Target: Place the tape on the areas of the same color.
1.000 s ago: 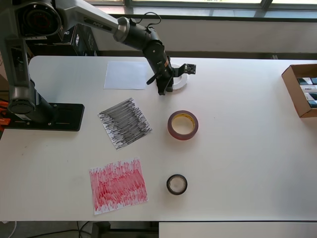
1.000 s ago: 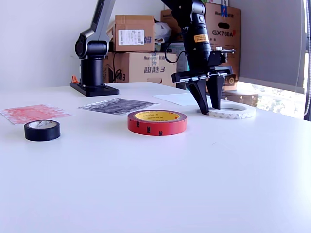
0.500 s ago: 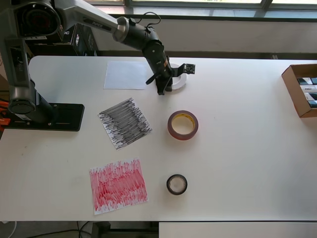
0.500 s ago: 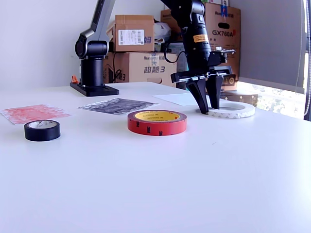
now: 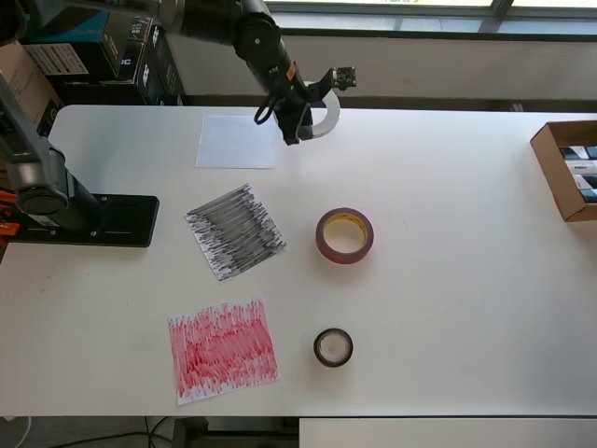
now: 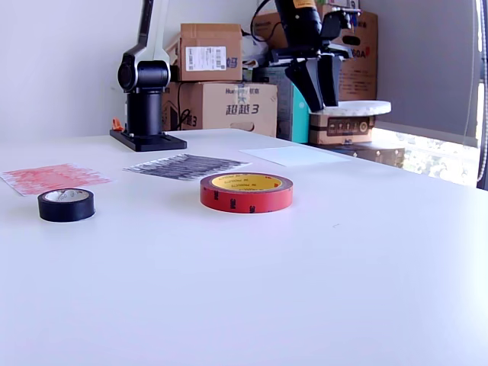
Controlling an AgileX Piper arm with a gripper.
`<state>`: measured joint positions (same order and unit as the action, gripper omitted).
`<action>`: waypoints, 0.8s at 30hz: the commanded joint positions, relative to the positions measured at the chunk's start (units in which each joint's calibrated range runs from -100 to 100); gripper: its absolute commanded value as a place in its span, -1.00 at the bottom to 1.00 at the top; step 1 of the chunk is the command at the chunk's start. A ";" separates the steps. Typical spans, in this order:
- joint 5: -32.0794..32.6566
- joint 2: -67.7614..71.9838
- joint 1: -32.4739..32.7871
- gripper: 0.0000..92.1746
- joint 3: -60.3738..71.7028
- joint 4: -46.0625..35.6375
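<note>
Gripper (image 6: pixel 322 103) clamped on white tape roll (image 6: pixel 357 108), holding it up in air, clear of table (image 6: pixel 305 267). White sheet (image 5: pixel 238 141) just beside, overhead view's left. Black-scribbled sheet (image 5: pixel 235 231), red tape roll (image 5: pixel 344 235) nearer the front edge; black tape roll (image 5: pixel 333 346) & red-scribbled sheet (image 5: pixel 223 349) nearest.

Cardboard box (image 5: pixel 569 168) cut by edge

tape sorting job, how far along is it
Nothing is placed yet. In hand: the end effector holds the white tape roll lifted off the table, near the white sheet. Left: the red tape roll and black tape roll sit on bare table, off the red-scribbled sheet and black-scribbled sheet.
</note>
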<state>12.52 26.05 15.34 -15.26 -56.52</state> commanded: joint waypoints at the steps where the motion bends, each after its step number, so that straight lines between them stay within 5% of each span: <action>1: -3.01 -8.56 1.24 -0.99 -8.51 0.81; 11: -8.74 -16.98 3.30 -0.99 -28.50 11.93; 24: -13.98 -16.42 3.37 -0.99 -38.95 23.05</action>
<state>-1.01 9.69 18.84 -51.33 -35.14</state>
